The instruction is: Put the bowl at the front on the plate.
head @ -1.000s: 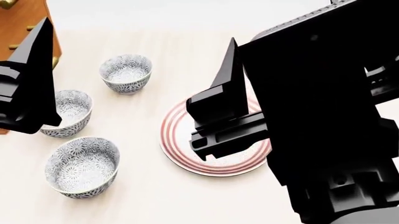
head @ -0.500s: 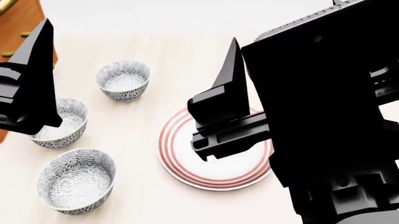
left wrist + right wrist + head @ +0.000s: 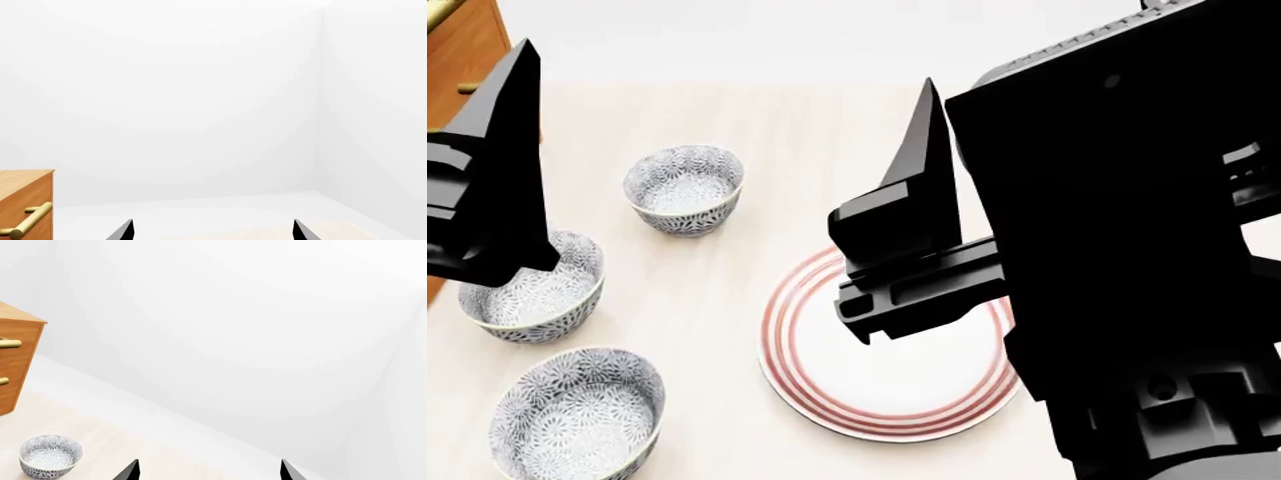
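Nearby, three bowls (image 3: 683, 188) (perhaps identical)

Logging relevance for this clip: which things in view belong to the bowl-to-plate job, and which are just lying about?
Job:
- front bowl, nearest the robot
- plate, red-ringed, nothing on it
- left gripper and right gripper, both open

Lying about:
- middle bowl
- far bowl
- wooden drawer unit

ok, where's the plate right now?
Head view: the plate lies on the table right of centre, partly hidden under the right gripper, with the three patterned bowls off to its left, the front bowl closest to the camera.
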Robot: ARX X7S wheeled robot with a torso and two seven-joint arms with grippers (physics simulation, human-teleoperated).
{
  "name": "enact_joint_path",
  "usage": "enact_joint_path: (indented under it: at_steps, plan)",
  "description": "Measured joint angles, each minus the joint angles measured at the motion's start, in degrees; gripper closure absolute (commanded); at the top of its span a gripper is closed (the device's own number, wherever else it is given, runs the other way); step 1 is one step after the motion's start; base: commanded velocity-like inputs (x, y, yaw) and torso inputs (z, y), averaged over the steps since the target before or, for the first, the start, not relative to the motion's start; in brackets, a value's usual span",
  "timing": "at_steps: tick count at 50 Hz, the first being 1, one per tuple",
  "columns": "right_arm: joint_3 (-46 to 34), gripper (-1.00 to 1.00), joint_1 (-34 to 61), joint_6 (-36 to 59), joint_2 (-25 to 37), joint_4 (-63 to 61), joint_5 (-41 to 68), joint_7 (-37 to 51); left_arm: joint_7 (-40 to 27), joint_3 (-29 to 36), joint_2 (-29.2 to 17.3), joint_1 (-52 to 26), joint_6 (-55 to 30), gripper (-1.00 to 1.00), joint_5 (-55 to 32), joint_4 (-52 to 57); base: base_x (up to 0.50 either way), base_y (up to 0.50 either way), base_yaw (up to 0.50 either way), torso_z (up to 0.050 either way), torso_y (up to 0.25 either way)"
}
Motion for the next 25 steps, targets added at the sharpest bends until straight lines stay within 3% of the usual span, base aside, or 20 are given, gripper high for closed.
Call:
enact_joint_path:
  at_steps: [25]
  plan:
    - [-1.1,-1.00,0.5,-1.1,0.7,-0.3,-0.3,-0.4,0.6,0.9,-0.8,0.6,1.4,-1.00,1.0,0.3,0.10,0.00,0.00,0.000,0.000]
